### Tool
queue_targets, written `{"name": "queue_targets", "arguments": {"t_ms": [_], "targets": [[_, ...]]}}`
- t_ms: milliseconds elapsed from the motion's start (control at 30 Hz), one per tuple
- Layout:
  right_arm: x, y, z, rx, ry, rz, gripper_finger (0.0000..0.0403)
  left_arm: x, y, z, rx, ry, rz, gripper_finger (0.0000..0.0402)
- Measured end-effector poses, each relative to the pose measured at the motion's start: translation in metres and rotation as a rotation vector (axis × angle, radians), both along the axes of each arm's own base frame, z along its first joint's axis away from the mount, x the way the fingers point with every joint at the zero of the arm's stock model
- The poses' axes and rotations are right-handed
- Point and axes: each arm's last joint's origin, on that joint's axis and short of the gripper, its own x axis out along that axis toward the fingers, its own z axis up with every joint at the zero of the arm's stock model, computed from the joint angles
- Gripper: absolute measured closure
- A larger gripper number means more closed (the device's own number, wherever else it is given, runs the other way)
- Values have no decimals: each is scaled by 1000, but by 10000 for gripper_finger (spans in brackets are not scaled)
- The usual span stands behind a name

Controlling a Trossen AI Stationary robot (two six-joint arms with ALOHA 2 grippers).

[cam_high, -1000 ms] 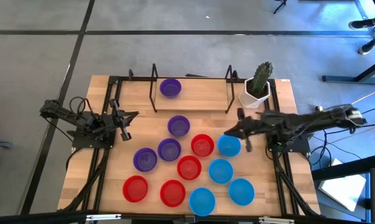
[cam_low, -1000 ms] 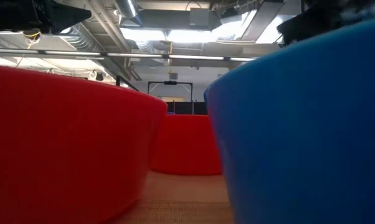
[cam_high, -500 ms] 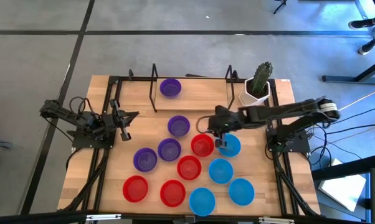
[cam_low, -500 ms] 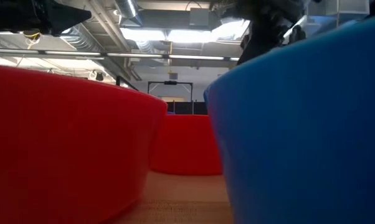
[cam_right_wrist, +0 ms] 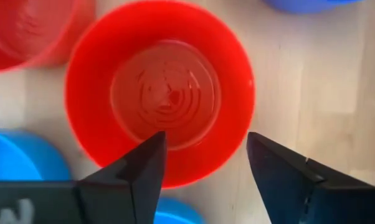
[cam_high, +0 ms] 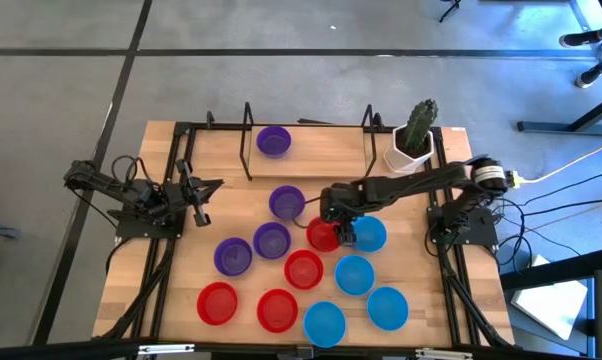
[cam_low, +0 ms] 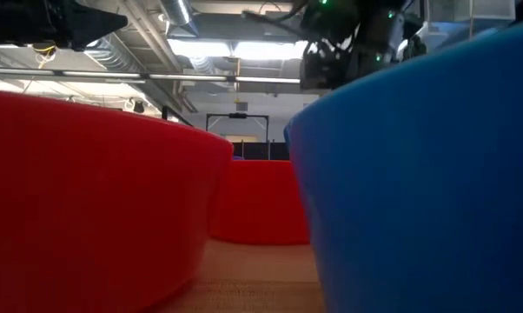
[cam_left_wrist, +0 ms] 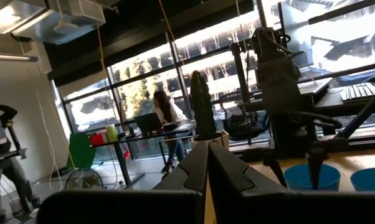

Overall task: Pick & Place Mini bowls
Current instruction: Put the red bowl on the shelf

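Wooden table [cam_high: 181, 300], right claw [cam_right_wrist: 203, 158] spread apart over red bowl [cam_right_wrist: 159, 93], left claw [cam_left_wrist: 207, 163] together in its wrist view.

The right arm [cam_high: 421, 183] reached from its base at the right edge of the tabletop toward the middle, stretched long and low, its wrist bent downward. The right gripper [cam_high: 338, 224] pointed straight down, its jaws spread apart with nothing between them. The left arm [cam_high: 131, 195] sat folded near the left edge, and the left gripper [cam_high: 203, 187] pointed inward, its jaws closed together.
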Motion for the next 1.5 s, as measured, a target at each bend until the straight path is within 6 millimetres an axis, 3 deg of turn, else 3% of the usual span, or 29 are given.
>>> {"name": "queue_targets", "arguments": {"t_ms": [533, 1067, 1500], "targets": [[22, -14, -34, 5, 3, -43, 183, 0, 0, 0, 2, 4, 0, 396], [29, -4, -11, 46, -64, -24, 181, 0, 0, 0, 4, 5, 1, 398], [28, -6, -11, 5, -43, -45, 180, 0, 0, 0, 4, 4, 1, 398]]}}
